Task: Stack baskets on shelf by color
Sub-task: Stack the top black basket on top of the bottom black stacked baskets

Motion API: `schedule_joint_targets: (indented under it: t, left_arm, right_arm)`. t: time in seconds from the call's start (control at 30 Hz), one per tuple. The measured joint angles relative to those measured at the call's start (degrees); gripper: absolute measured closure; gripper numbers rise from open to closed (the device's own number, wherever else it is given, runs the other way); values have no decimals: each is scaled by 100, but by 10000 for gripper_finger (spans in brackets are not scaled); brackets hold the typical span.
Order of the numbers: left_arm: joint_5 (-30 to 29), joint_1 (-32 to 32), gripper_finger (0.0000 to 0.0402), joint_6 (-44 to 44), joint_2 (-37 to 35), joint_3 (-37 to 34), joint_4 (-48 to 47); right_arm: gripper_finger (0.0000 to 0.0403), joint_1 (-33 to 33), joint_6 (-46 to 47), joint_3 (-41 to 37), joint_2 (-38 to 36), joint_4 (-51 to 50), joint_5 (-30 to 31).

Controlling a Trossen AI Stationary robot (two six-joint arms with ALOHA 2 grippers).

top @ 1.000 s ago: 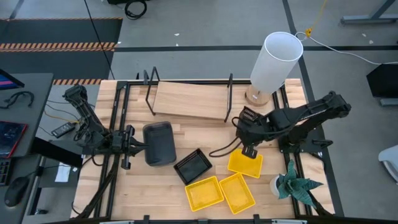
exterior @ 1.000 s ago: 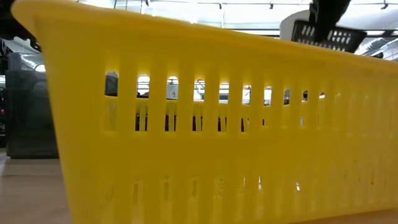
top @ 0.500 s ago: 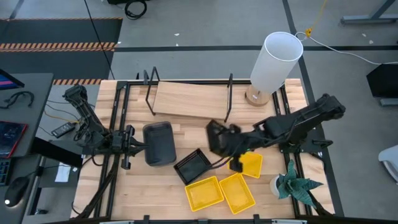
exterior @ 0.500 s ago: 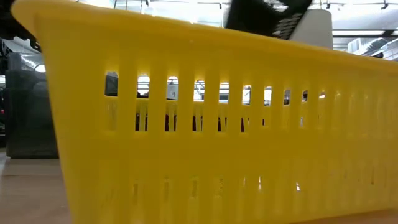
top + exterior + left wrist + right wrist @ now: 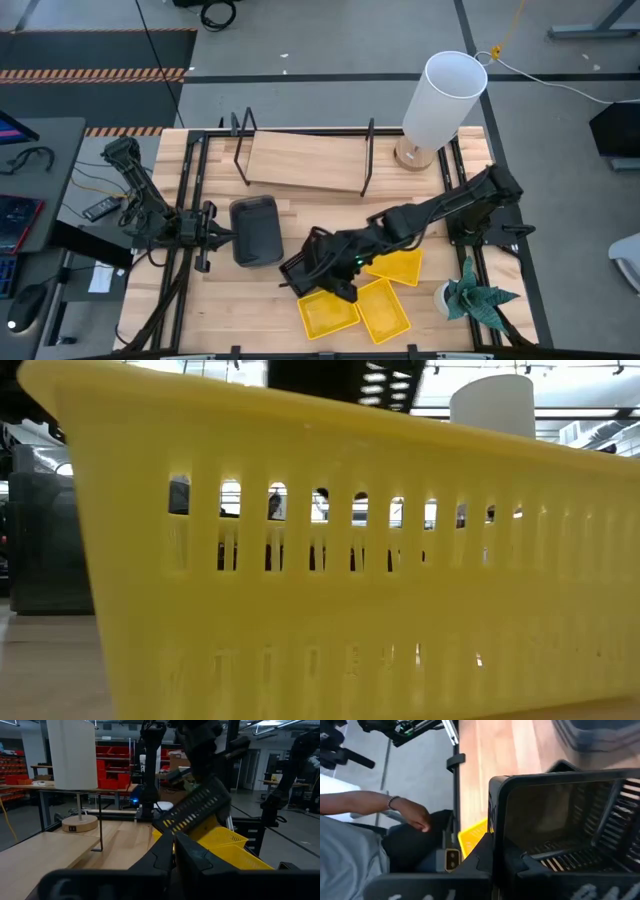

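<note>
Three bright yellow baskets sit at the near right of the slatted wooden tabletop (image 5: pixel 230 300): one yellow basket (image 5: pixel 327 311) beside a second (image 5: pixel 382 310), with a third (image 5: pixel 402 266) just behind them. All are shallow, rectangular, slotted plastic. In the low view a yellow slotted wall (image 5: pixel 330 570) fills nearly the whole picture.

Two black slatted baskets show in the high view — one resting black basket (image 5: pixel 303 268) on the wood, and a carried black basket (image 5: pixel 325 255) just above it, tilted, in the right gripper (image 5: pixel 340 262). The right wrist view shows that gripper's fingers clamped over the rim of the carried basket (its ribbed floor and rounded corner are plain to see).

One smoky grey basket (image 5: pixel 254 230), smooth with rounded corners, lies left of centre, just in front of the left gripper (image 5: pixel 222 236), whose fingers appear closed together on nothing.

The shelf (image 5: pixel 305 160) — a light-wood board with black wire frames at both ends — holds no baskets. A white cylindrical lamp (image 5: pixel 441 100) stands at its right.

No writing is legible.
</note>
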Motion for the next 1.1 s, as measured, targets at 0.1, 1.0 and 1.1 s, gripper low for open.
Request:
schedule_joint_targets:
  t: [0.1, 1.0, 1.1]
  left_arm:
    - [-1, 0, 370, 0, 7, 0, -2]
    - [0, -1, 366, 0, 9, 0, 1]
    - [1, -1, 370, 0, 9, 1, 2]
  right_arm:
    - [394, 2, 123, 372, 314, -315, -36]
    - [393, -610, 303, 1424, 1514, -2665, -55]
    - [393, -642, 204, 1424, 1514, -2695, -55]
